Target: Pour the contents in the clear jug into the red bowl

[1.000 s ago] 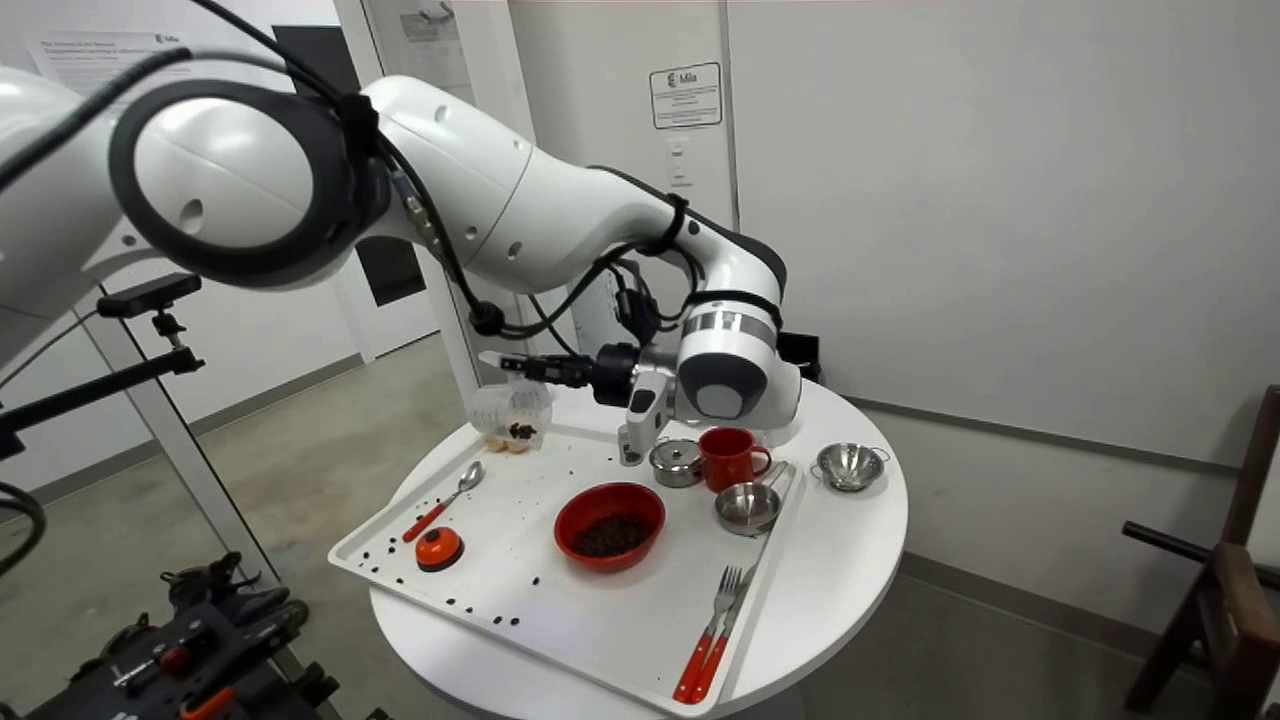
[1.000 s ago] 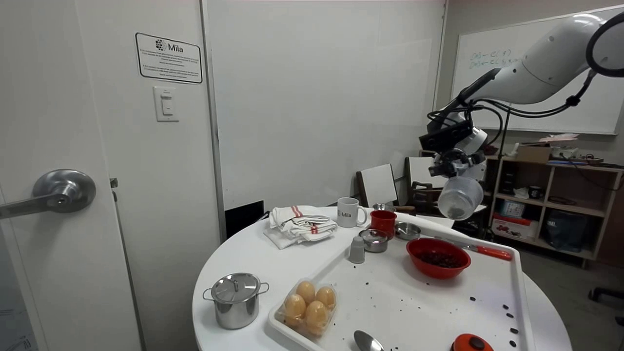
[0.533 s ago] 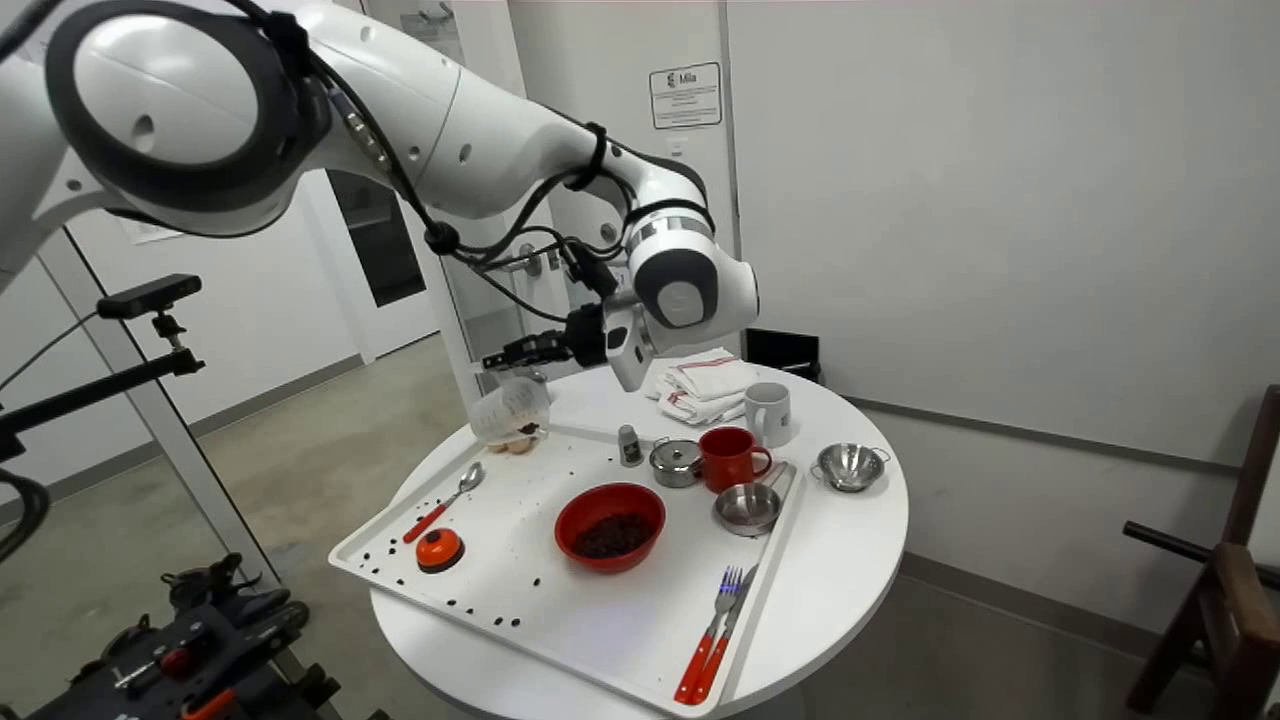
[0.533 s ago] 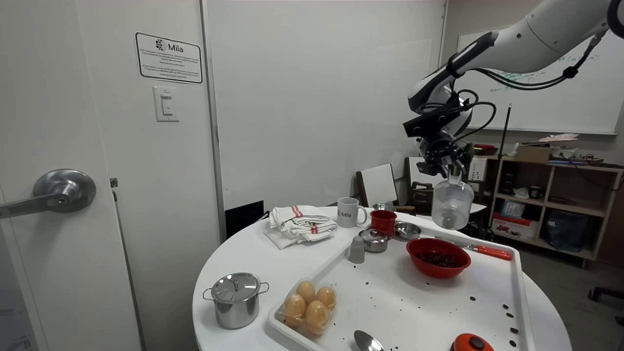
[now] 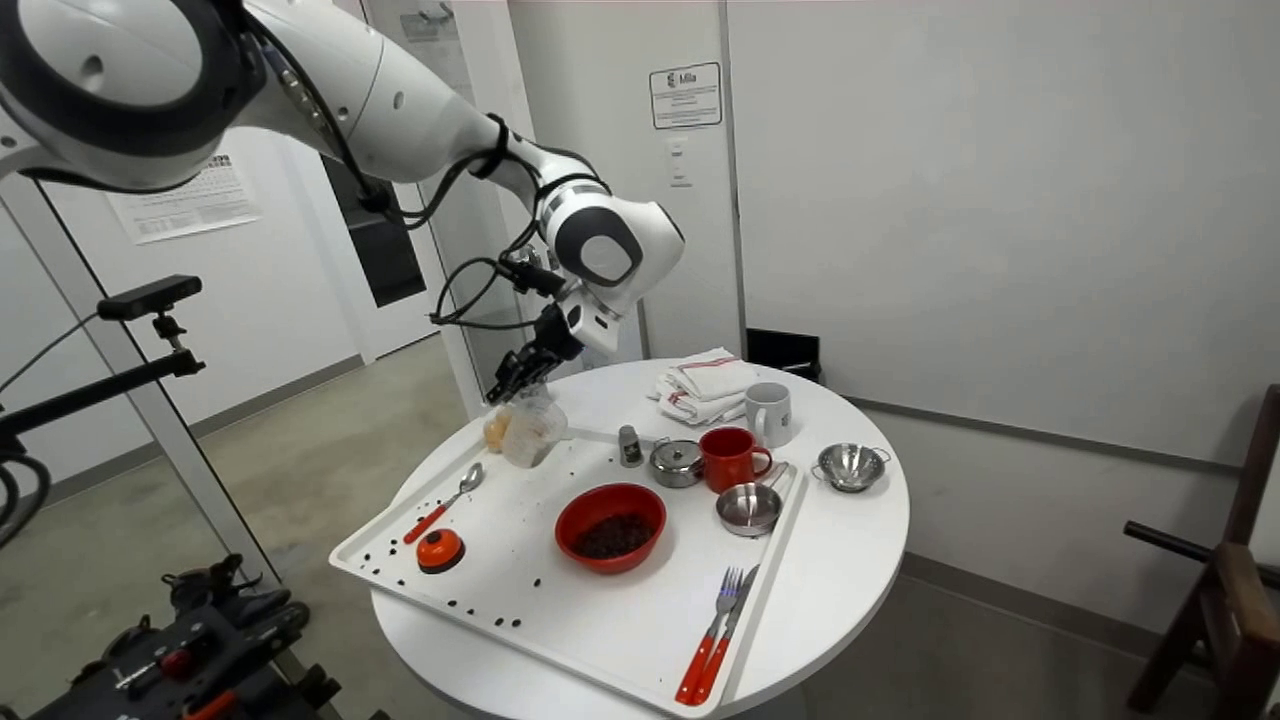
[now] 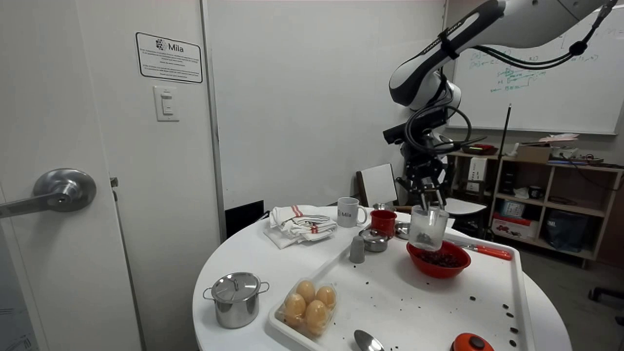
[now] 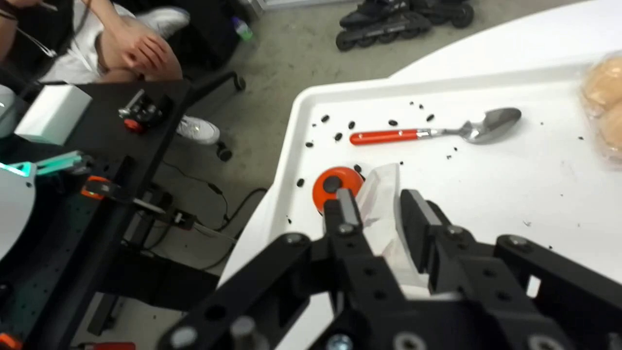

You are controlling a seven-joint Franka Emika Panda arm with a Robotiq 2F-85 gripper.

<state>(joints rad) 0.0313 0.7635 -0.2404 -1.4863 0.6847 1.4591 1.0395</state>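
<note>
In an exterior view there is one claw point(image 6: 433, 202) right of centre, its tips at the top of the one clear jug point(image 6: 429, 224). The jug looks cloudy and nearly upright, with a dark patch low in it; its foot overlaps the upper left rim of the one red bowl point(image 6: 438, 273), which holds a heap of dark bits point(image 6: 441, 260). How high the jug stands over the white tray point(image 6: 409, 321) I cannot tell. Four eggs point(image 6: 317, 316) sit at lower centre, one big pot point(image 6: 236, 307) left of them; one white mug point(image 6: 347, 214) and one red mug point(image 6: 383, 225) stand mid-frame. From the eggs to its right edge the tray spreads wide, with scattered specks point(image 6: 514, 330).

In an exterior view the jug hangs left of centre, up and left of the bowl, leaning. I count one fork point(image 5: 727, 594), one knife point(image 5: 742, 598), one spoon point(image 5: 450, 502) and one colander point(image 5: 850, 468). The tray's left corner pokes past the edge of the round table point(image 5: 850, 570); below the bowl a broad stretch of tray runs to the fork.

In the wrist view the claw's two fingers point(image 7: 348, 208) pinch a pale, see-through strip of the jug, below centre. One orange dome point(image 7: 340, 174) shows just behind the fingertips. The tray's corner curves at upper centre, with floor point(image 7: 272, 97) past it.
</note>
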